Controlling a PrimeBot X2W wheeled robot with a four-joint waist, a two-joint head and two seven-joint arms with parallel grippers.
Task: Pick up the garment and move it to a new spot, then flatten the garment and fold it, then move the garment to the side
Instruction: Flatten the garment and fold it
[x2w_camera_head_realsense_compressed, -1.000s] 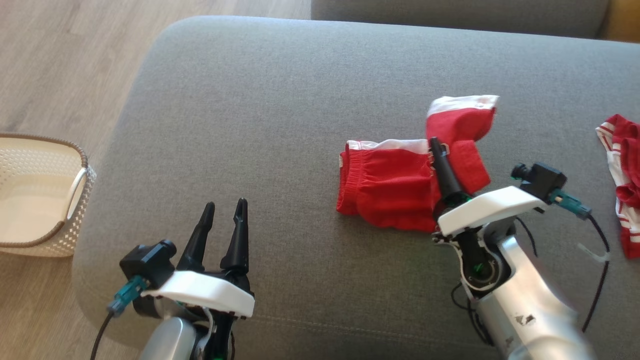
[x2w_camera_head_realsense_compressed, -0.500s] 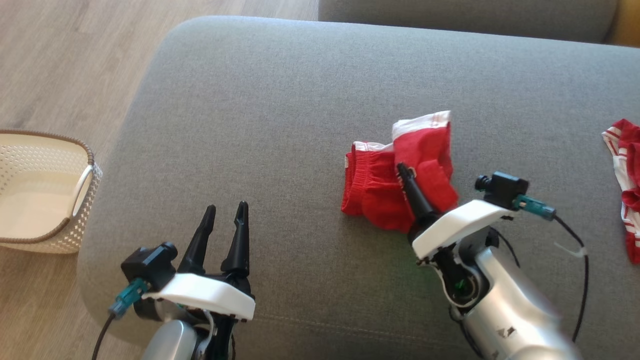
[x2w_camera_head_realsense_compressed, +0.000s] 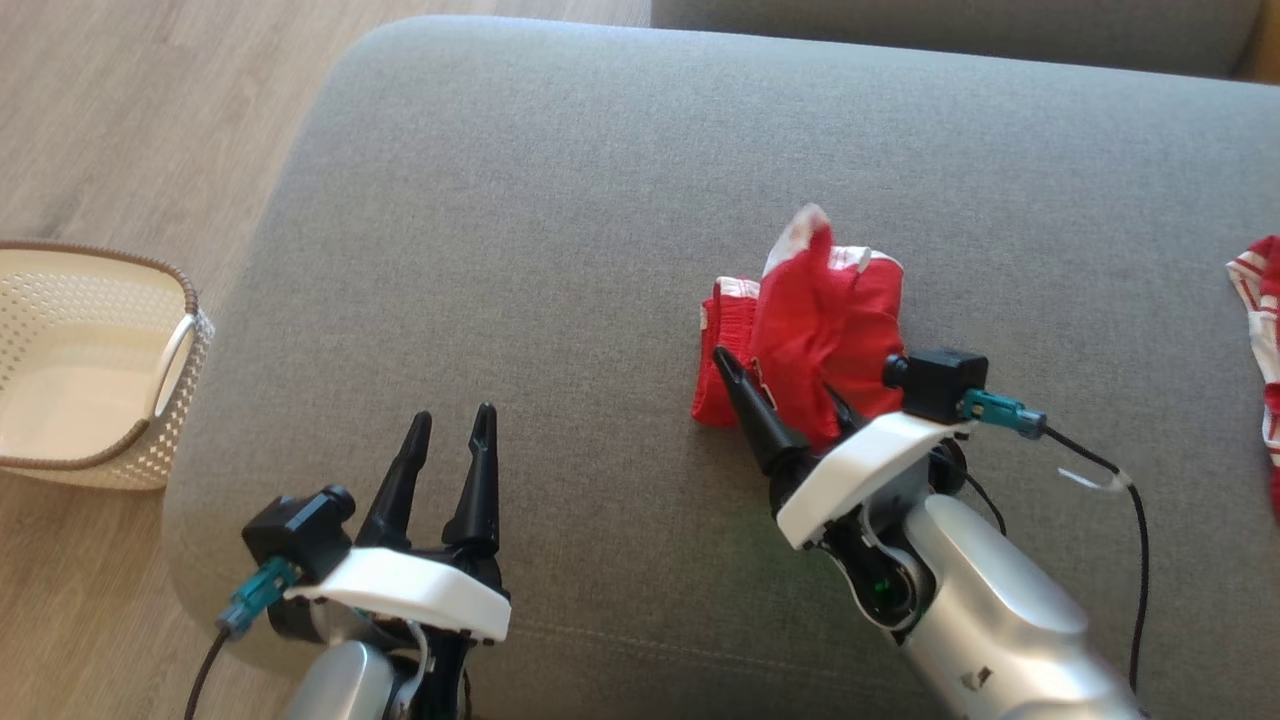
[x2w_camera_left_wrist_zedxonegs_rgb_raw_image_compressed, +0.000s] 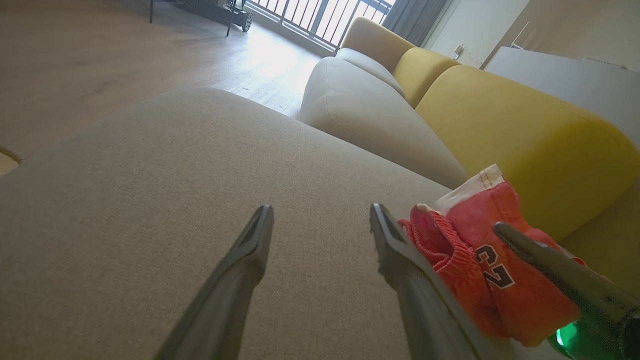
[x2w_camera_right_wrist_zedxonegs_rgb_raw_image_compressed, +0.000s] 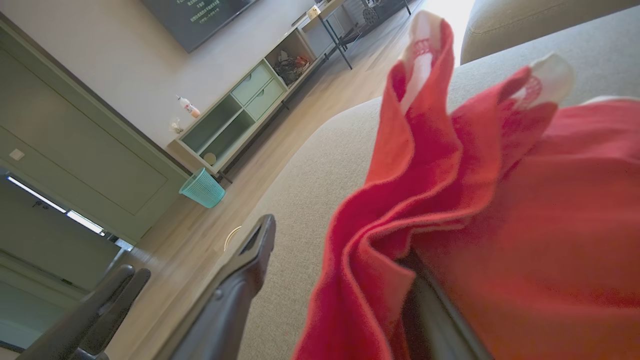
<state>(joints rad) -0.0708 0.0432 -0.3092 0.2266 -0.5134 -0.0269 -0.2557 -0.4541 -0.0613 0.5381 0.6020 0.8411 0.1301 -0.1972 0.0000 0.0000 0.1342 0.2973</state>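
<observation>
Since a second ago the right gripper (x2w_camera_head_realsense_compressed: 778, 378) has swung toward the left one, bringing the raised flap of the red garment (x2w_camera_head_realsense_compressed: 820, 310) over the rest of it. Its fingers, then pinched together, now stand wide apart. Cloth drapes over its outer finger, while the finger nearer the left arm is uncovered. The garment sits bunched and partly doubled at and just ahead of those fingertips, on the grey cushion (x2w_camera_head_realsense_compressed: 560, 200).

Well to that gripper's left, the left gripper (x2w_camera_head_realsense_compressed: 452, 412) hovers over the cushion's near part with fingers spread. Ahead of both grippers, broad bare fabric runs up to a second cushion (x2w_camera_head_realsense_compressed: 950, 20). Past the left gripper's outer side the cushion's rounded edge drops to wooden floor (x2w_camera_head_realsense_compressed: 120, 120), where a white basket (x2w_camera_head_realsense_compressed: 185, 370) stands. Far to the right gripper's right lies a red-and-white striped cloth (x2w_camera_head_realsense_compressed: 1262, 310).
</observation>
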